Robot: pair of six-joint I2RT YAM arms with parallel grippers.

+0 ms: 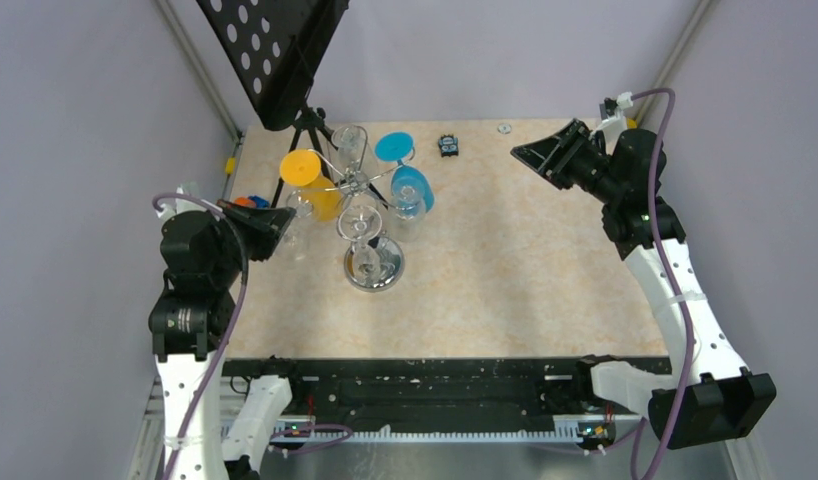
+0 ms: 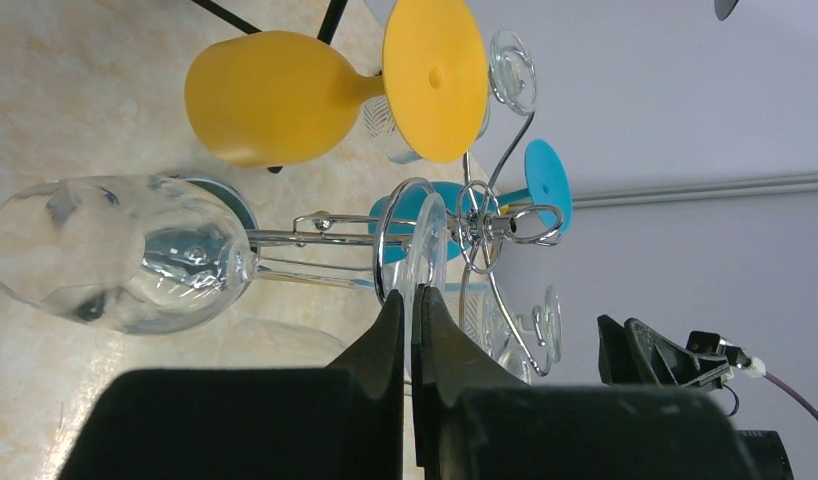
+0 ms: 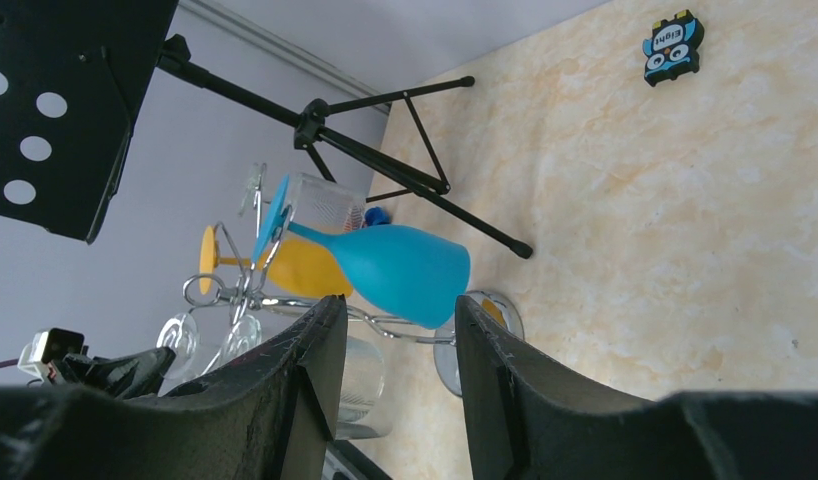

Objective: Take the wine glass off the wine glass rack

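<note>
While the right jaws gape, the left jaws clench the foot of the clear wine glass [image 2: 125,255].

— What kind of place are we looking at?
— We're looking at a robotics lab cell. The left arm [image 1: 180,400] and the right arm [image 1: 675,290] are standing on a black rail [image 1: 435,385] at the tabletop's [image 1: 525,270] near edge. Grey panels [image 1: 85,100] are closing it in, aluminium posts [image 1: 195,65] are running up the corners, and a lilac cable [image 1: 673,120] is trailing off a wrist.
</note>
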